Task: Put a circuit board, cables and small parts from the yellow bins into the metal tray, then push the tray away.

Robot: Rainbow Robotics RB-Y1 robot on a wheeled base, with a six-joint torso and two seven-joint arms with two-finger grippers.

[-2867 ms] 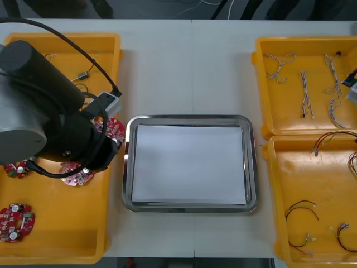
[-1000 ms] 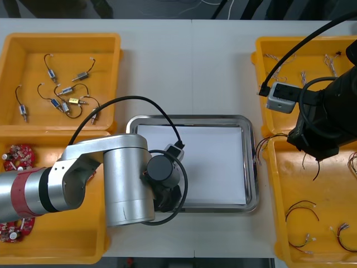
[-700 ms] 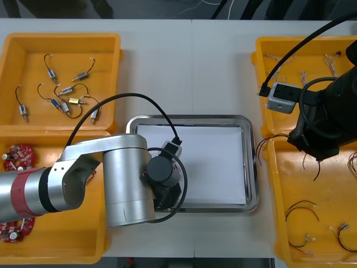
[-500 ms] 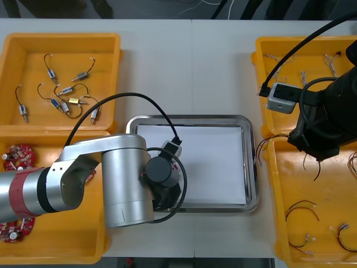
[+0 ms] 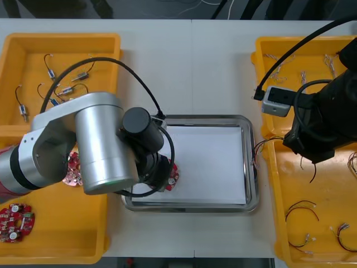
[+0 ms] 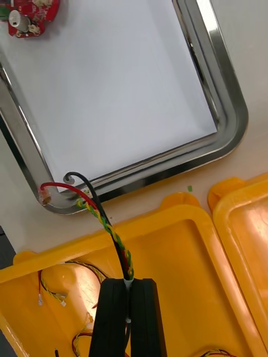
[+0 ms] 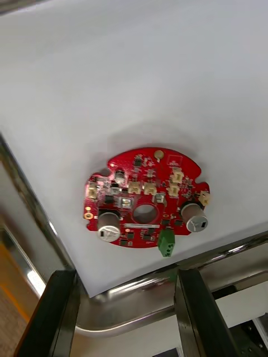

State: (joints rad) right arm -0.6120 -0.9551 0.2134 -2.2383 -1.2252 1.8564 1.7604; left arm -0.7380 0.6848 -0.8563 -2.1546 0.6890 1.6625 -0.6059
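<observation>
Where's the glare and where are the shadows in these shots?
Left wrist view: soft shadow around the circuit board, beyond the open left gripper; glare on the rim of the metal tray. Right wrist view: mirror streaks along that rim, past the right gripper shut on a red and yellow cable.

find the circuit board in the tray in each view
Front view: circuit board on the white liner, beside the left arm.
Right wrist view: board on the liner, far beyond the right gripper.
Left wrist view: board just beyond the left gripper.
Shared landmark: metal tray rim.
</observation>
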